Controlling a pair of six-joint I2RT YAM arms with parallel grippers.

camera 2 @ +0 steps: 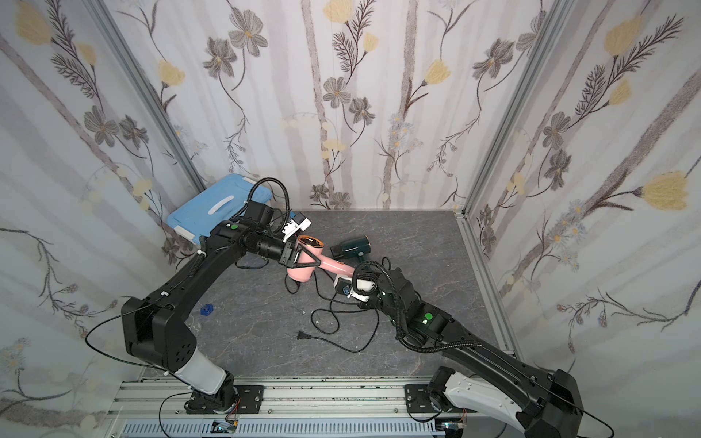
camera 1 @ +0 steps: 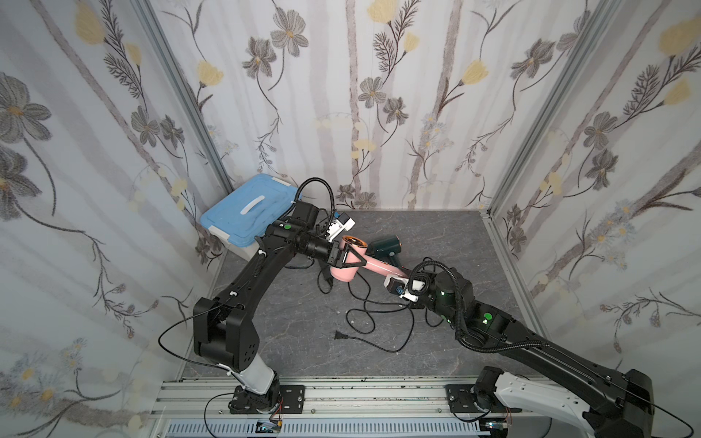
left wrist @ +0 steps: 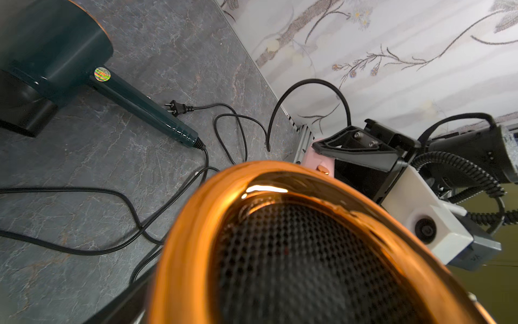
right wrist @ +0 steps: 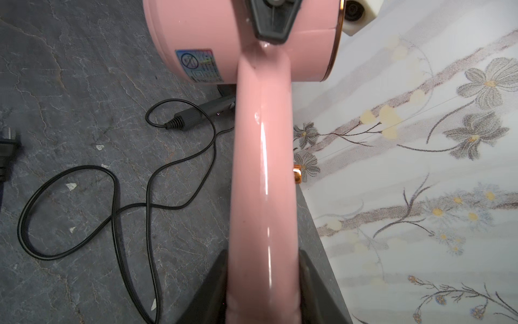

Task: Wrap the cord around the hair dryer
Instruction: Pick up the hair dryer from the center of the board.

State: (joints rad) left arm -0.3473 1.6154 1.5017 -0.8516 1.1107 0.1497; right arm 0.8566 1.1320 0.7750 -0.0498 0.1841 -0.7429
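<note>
Hair dryers are two: a pink hair dryer (camera 1: 379,266), held over the table (camera 1: 474,242) between both arms, and a dark green dryer (camera 1: 387,244) lying just behind it. Two black cords (left wrist: 84,191) lie on the table in loose, tangled loops under and in front of the pink one. One plug (camera 1: 342,335) shows near the front.

The right gripper (right wrist: 263,269) is closed on the pink handle. The left gripper (camera 1: 356,259) has its jaws wide around the pink barrel; whether they press it, I cannot tell.

One blue box (camera 1: 242,212) fills the back left corner. Bare tabletop lies toward the right wall and along the front rail.
</note>
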